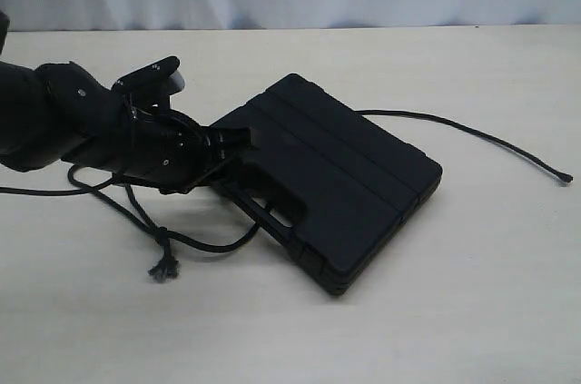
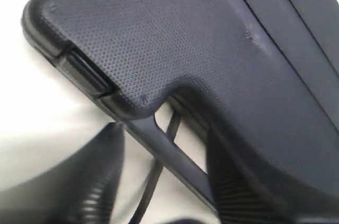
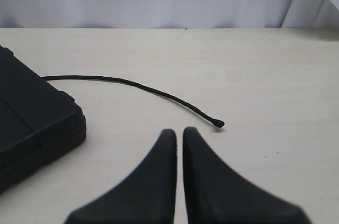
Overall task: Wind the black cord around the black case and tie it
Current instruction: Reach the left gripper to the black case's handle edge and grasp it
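The black case [image 1: 345,175] lies flat on the desk [image 1: 454,311], with the black cord [image 3: 159,92] passing beneath it; the knotted end [image 1: 163,266] lies on the left and the plain tip [image 1: 565,178] on the right. The left gripper [image 1: 234,152] is at the handle cut-out, its fingers [image 2: 79,187] apart either side of the handle bar. The right gripper [image 3: 176,131] sits near the plain tip, fingers together and empty.

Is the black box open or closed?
Shut. The black case has its ribbed lid lying down on the bottom half; along the side the two halves meet with no gap.
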### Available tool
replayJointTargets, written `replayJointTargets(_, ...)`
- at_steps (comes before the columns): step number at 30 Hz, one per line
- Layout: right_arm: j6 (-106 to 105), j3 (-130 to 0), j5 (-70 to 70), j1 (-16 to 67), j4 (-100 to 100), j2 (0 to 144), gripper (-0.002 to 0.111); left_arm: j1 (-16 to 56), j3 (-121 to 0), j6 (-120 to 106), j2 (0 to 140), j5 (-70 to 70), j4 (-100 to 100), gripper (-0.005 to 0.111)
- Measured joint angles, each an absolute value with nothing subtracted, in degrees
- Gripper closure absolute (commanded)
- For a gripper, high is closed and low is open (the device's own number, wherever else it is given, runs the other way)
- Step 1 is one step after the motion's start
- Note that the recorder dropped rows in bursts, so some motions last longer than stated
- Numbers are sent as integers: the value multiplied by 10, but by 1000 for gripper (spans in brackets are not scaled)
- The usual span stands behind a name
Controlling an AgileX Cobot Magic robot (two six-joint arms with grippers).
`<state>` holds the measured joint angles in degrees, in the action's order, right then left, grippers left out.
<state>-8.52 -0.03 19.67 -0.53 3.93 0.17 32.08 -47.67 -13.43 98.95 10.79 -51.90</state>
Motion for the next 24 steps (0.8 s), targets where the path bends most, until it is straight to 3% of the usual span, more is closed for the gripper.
replayJointTargets(17,-84,0,197,-5,39,2,104,361,-477,-134,1058,66,-673,51)
replayJointTargets(22,-84,0,197,-5,39,2,104,361,-477,-134,1064,32,-717,74)
replayJointTargets(24,-84,0,197,-5,39,2,104,361,-477,-134,1064,19,-724,74)
